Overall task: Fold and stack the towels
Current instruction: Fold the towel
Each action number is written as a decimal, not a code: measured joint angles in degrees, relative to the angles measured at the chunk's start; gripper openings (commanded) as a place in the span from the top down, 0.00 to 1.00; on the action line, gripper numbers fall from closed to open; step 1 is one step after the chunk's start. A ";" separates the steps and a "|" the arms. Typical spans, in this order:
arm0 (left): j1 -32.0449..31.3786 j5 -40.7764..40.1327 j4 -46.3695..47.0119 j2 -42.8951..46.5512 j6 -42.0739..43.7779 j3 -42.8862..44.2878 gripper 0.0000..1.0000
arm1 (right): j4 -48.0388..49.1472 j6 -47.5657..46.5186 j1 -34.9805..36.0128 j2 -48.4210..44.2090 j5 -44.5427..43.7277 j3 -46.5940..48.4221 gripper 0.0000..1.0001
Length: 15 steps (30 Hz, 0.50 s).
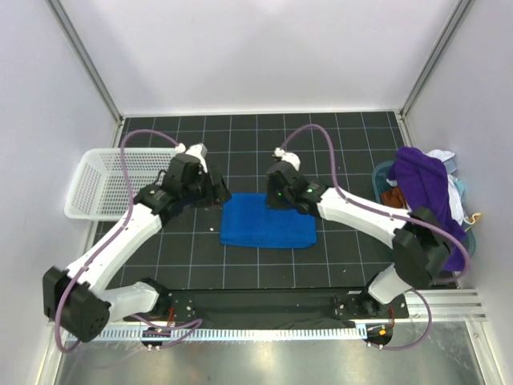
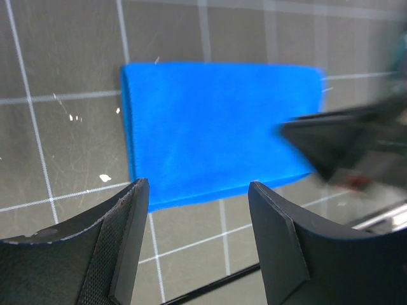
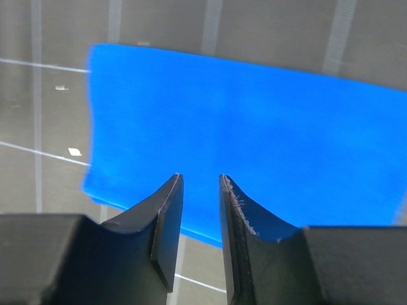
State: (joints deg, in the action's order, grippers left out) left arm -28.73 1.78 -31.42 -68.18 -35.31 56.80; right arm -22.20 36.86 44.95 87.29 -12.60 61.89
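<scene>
— While the left jaws and right jaws hang released and empty, where's the blue towel (image 1: 268, 223)?
— Folded mid-desk, long axis left to right, just nearside of both. I'd judge the purple towel (image 1: 425, 180) next; my right arm (image 1: 353, 210) is nearer.

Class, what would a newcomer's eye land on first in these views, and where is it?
The royal blue towel, folded flat at the middle of the black gridded mat, stands out most, with the left end effector and the right end effector open over its far edge. Next comes the purple towel heaped at the right edge, opposite the white perforated basket on the left.
</scene>
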 measured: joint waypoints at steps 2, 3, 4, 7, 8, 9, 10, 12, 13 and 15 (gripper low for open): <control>-0.02 -0.20 -1.97 4.39 0.11 1.66 0.31 | -0.33 0.59 3.06 4.26 -1.36 4.44 0.62; -0.02 -0.31 -2.80 6.56 0.26 2.49 0.30 | -1.16 0.85 4.61 6.56 -2.36 7.06 0.62; -0.02 -0.68 -3.67 8.68 0.37 3.23 0.30 | -1.38 1.07 6.08 8.94 -3.08 9.53 0.60; 0.00 -1.79 -5.86 14.36 0.76 4.87 0.30 | -2.40 2.25 9.79 15.98 -5.18 16.33 0.56; 0.00 -2.03 -6.67 16.09 0.85 5.31 0.30 | -2.75 2.71 10.82 18.32 -5.73 18.36 0.54; -0.02 -2.27 -7.34 17.44 0.96 5.70 0.30 | -3.48 3.15 11.76 20.68 -6.23 20.41 0.54; 0.00 -2.49 -7.93 18.62 1.07 6.01 0.30 | -4.22 3.63 12.74 23.02 -6.86 22.51 0.52; 0.00 -2.80 -9.16 20.48 1.31 6.14 0.30 | -5.81 4.39 14.16 27.61 -7.96 26.60 0.49; 0.00 -2.80 -9.66 21.35 1.36 6.14 0.30 | -6.88 4.94 14.84 29.68 -8.68 28.68 0.46; -0.02 -2.71 -10.16 22.25 1.51 6.10 0.30 | -8.66 5.70 15.63 33.05 -9.94 31.87 0.41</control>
State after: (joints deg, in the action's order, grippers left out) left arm -28.75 -0.93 -41.58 -45.93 -33.80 62.89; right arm -30.85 42.57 60.58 120.33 -22.55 93.76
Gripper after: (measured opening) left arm 0.703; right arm 0.538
